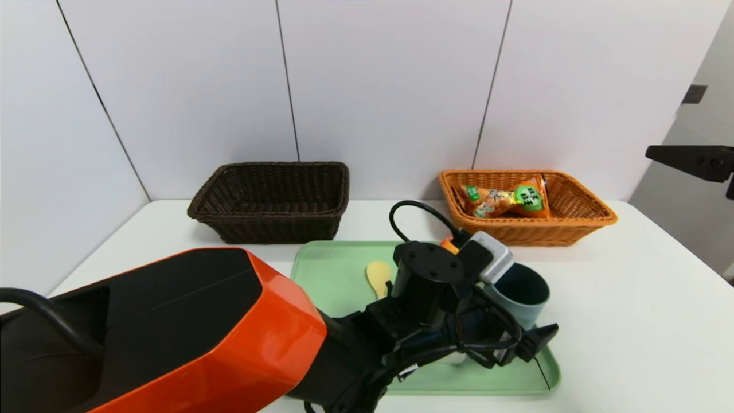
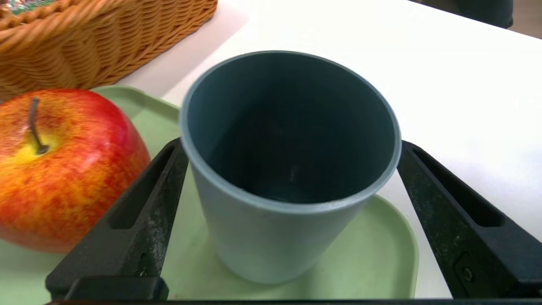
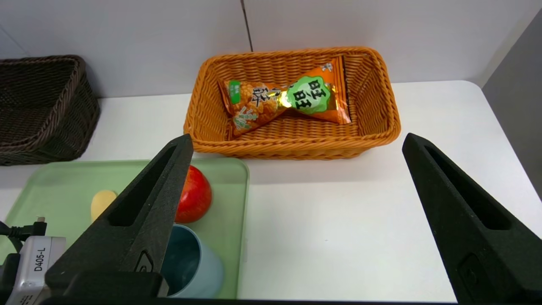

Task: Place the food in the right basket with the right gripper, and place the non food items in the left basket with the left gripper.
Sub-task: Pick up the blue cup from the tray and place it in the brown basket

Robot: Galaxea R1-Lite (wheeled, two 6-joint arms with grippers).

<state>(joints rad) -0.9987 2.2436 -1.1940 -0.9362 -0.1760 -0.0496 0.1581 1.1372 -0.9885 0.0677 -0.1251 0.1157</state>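
1. The left hand (image 2: pixel 292 142) is low over the right-hand part of the green tray (image 1: pixel 338 275), open wide, with one finger on either side of the blue-grey cup (image 2: pixel 275 241). Whether the fingers press on the cup cannot be told.
2. The cup stands upright on the tray, its open mouth up, between the left hand's fingertips.
3. The red and yellow apple (image 2: pixel 63 182) sits on the tray just beside the left hand, next to one of its fingers and near the cup, stem up.
4. A pale yellow utensil with a rounded end (image 1: pixel 379 276) lies on the tray to the left of the left hand, partly hidden by the arm.
5. The dark brown basket (image 1: pixel 281 217) is on the white tabletop (image 1: pixel 619 304), beyond the left hand and to its left, well apart from it.
6. The orange wicker basket (image 3: pixel 296 147) is beyond the left hand, behind the tray, with orange snack packaging (image 3: pixel 311 95) inside.
7. The right hand (image 3: pixel 298 135) is raised at the far right, well apart from the left hand, its fingers spread wide.
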